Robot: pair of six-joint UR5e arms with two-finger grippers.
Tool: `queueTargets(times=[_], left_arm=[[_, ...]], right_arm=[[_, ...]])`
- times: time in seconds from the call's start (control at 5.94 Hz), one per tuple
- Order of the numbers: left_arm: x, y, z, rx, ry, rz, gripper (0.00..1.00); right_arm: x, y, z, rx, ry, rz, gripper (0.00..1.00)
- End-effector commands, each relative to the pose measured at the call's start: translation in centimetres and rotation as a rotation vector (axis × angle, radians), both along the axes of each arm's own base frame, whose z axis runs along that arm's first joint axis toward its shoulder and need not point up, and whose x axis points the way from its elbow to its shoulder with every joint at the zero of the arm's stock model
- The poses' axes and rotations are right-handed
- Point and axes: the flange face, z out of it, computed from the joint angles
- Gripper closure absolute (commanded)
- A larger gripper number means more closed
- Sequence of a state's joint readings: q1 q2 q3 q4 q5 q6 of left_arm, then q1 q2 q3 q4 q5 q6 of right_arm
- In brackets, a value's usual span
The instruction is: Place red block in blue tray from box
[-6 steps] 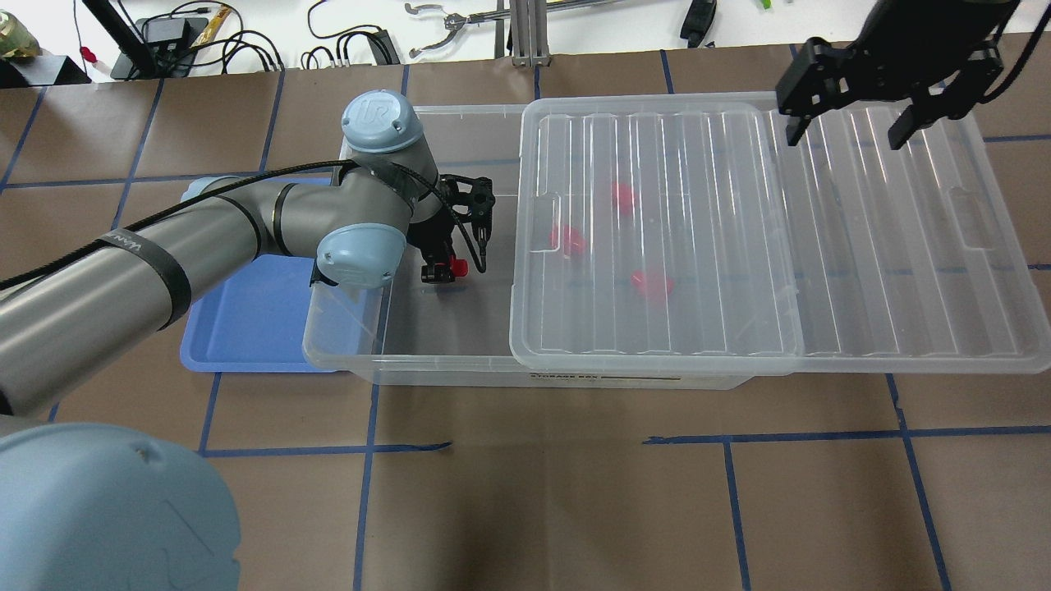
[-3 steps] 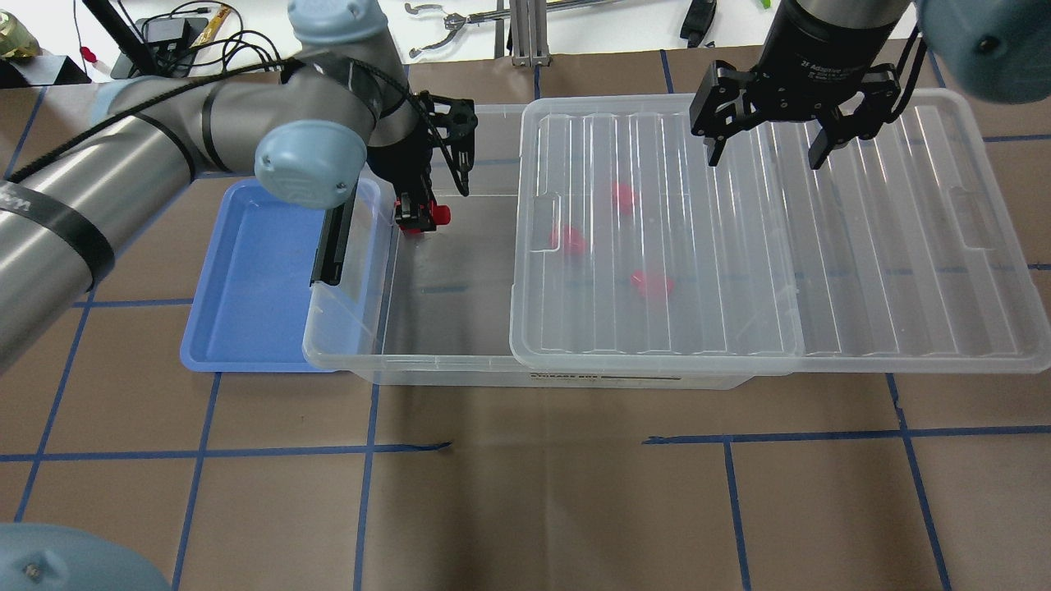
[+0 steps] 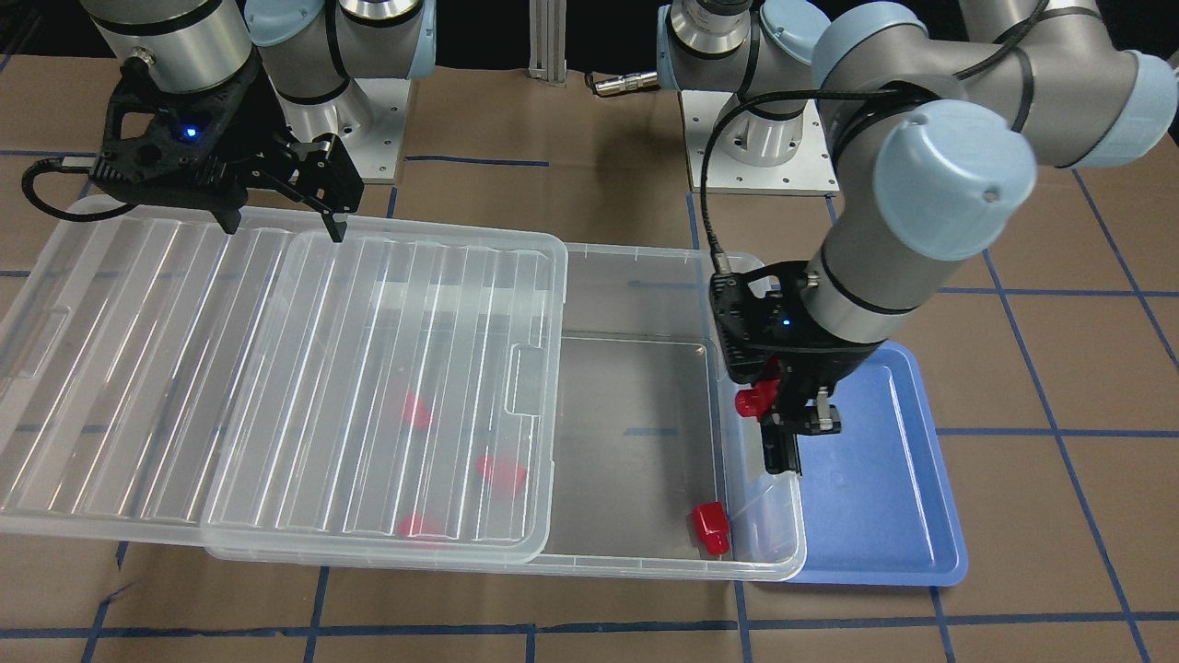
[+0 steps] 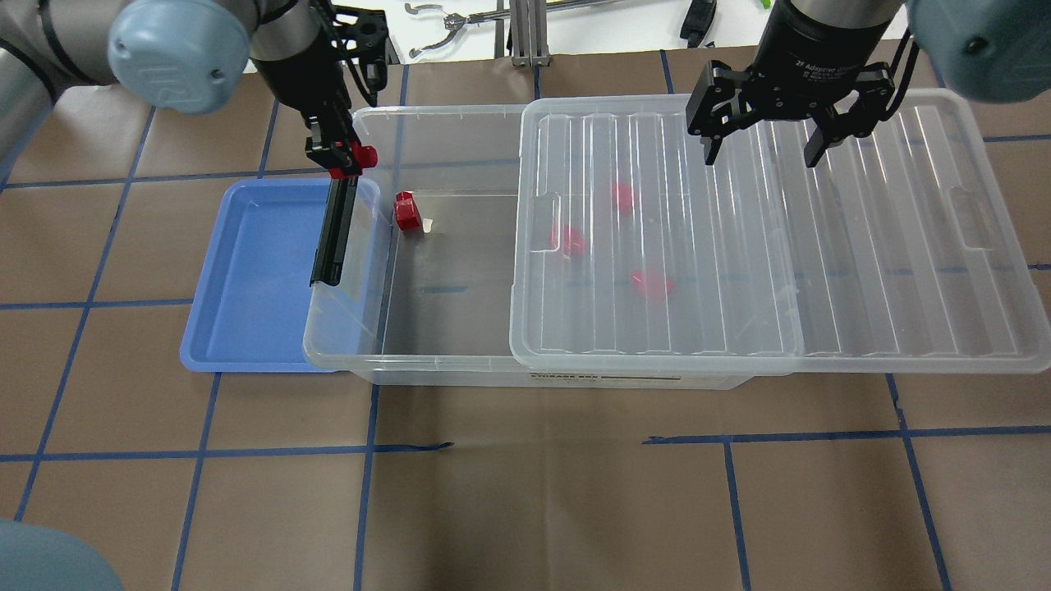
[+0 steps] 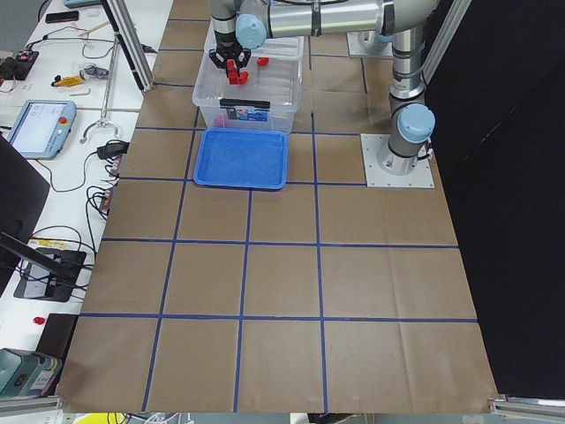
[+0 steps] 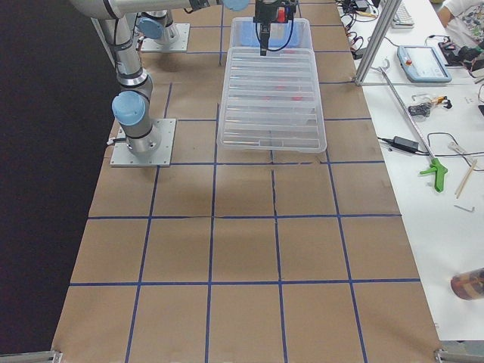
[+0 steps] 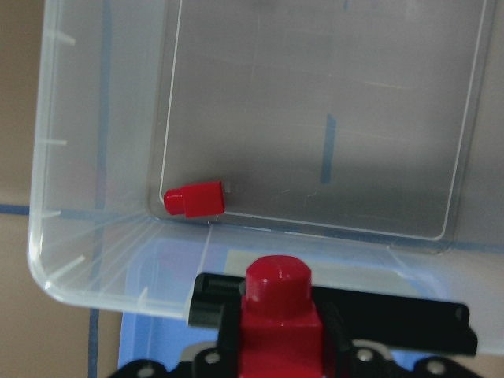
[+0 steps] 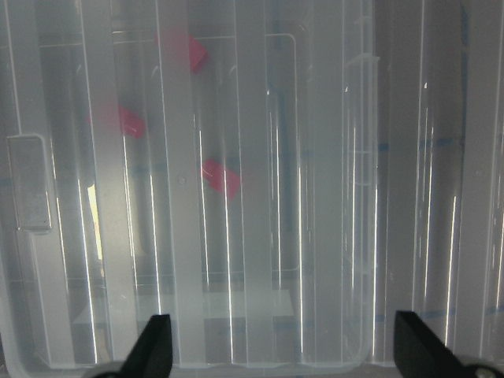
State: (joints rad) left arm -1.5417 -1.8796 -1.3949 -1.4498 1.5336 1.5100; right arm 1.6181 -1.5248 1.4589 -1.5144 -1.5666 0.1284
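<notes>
My left gripper (image 4: 345, 160) is shut on a red block (image 4: 355, 155), held above the box's left end wall, by the black latch bar (image 4: 332, 238). The wrist view shows that block (image 7: 277, 315) between the fingers. The blue tray (image 4: 254, 279) lies just left of the box (image 4: 435, 365). Another red block (image 4: 405, 211) lies in the box's uncovered far-left corner. Three more red blocks (image 4: 623, 197) show blurred under the ribbed lid (image 4: 903, 246). My right gripper (image 4: 759, 156) is open and empty above the lid.
The lid is slid to the right, covers most of the box and overhangs its right end. A white bench with cables and tools (image 4: 460, 25) runs along the far edge. The arm bases (image 3: 755, 138) stand on the robot's side of the table.
My left gripper rose out of the box with the red block and moved left and away, uncovering another block in the corner. My right gripper came in from the right over the lid.
</notes>
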Motion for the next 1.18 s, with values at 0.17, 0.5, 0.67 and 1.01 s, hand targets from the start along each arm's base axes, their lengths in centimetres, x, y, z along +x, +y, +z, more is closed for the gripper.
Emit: queueTargets(times=[0.17,0.5,0.67,1.01], left_arm=[[12.0,0.6,-4.6,0.077,0.031,-0.069,0.88],[14.2,2.5,-12.1,0.039,0.023,-0.117,0.87],[14.5,3.1,-15.7,0.007,0.015,-0.112,0.86],[14.4,3.2,-18.1,0.009,0.019,-0.132,0.76]], right_arm=[[-4.7,-1.4,-1.0,0.014,0.008,0.046,0.0],[-17.3,-2.7,-1.7,0.057,0.112,0.007,0.0],[-23.5,-2.9,-2.7,0.084,0.105,0.002,0.0],[-35.3,-3.4,-6.0,0.069,0.115,-0.064,0.0]])
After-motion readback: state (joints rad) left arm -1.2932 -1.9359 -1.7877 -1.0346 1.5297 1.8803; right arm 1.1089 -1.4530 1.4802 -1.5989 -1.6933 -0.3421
